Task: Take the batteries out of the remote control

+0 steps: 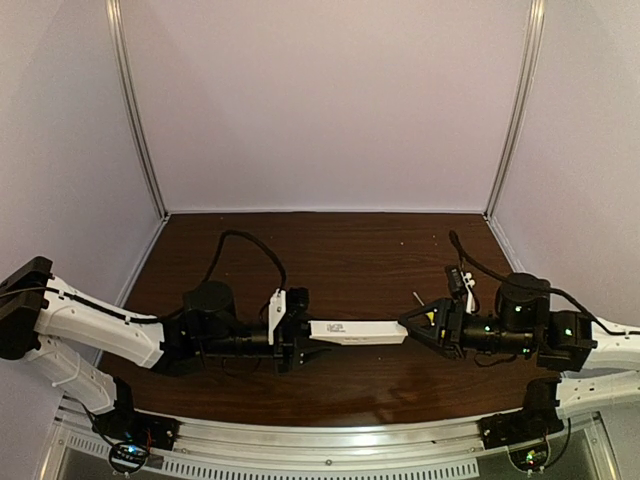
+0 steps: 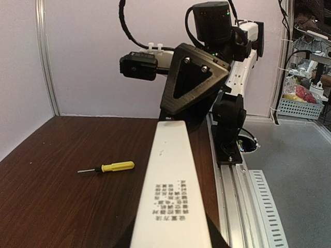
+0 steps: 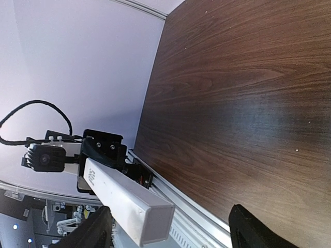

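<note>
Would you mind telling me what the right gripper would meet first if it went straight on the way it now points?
The remote control, held out by the left gripper. Its free end faces the right gripper, whose jaws stand open, and seems to sit just inside them, though depth is unclear.

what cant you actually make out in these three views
- batteries: not visible in any view; only plain white faces of the remote control show.
- left gripper fingers: in the left wrist view, mostly hidden under the remote control and cut off by the bottom edge.
- right gripper fingertips: in the right wrist view, cut off by the bottom edge.
- screwdriver: in the top view, mostly hidden behind the right gripper.
</note>
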Robot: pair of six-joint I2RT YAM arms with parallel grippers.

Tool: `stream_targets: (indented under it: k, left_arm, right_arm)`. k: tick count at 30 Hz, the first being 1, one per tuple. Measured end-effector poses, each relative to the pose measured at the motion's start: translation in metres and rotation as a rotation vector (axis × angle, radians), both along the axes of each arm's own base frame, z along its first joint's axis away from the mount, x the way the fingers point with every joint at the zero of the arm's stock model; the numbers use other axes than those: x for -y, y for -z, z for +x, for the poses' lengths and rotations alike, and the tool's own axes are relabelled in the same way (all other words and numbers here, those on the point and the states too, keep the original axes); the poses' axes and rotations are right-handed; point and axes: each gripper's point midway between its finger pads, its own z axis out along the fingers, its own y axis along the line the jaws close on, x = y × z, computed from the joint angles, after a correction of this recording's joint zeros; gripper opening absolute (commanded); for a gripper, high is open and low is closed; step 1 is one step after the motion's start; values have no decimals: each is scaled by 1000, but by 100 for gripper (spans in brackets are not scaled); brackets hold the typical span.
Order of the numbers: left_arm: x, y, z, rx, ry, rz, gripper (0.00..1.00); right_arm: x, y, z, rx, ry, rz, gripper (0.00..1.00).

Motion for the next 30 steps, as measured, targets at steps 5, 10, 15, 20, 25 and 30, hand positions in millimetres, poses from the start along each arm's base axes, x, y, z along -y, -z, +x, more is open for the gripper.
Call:
stream_targets:
  k: [5, 10, 15, 20, 25, 30]
  left_arm:
    - [0, 0, -2, 11, 12, 2, 0]
    - [1, 3, -3, 17, 19, 9, 0]
    - [1, 4, -3, 23, 19, 11, 0]
    - [1, 5, -2, 27, 19, 13, 0]
    - [1, 5, -2, 31, 15, 15, 0]
    - [2, 7, 0, 35, 9, 20, 0]
  right_arm:
    - [-8, -11, -3, -1, -31, 49, 58]
    - [-11, -16, -5, -12, -46, 77, 50]
    - [-12, -18, -6, -22, -49, 90, 47]
    - [-13, -19, -9, -28, -57, 97, 42]
    - [-15, -19, -12, -33, -72, 99, 39]
    - [-15, -16, -12, -37, -70, 91, 36]
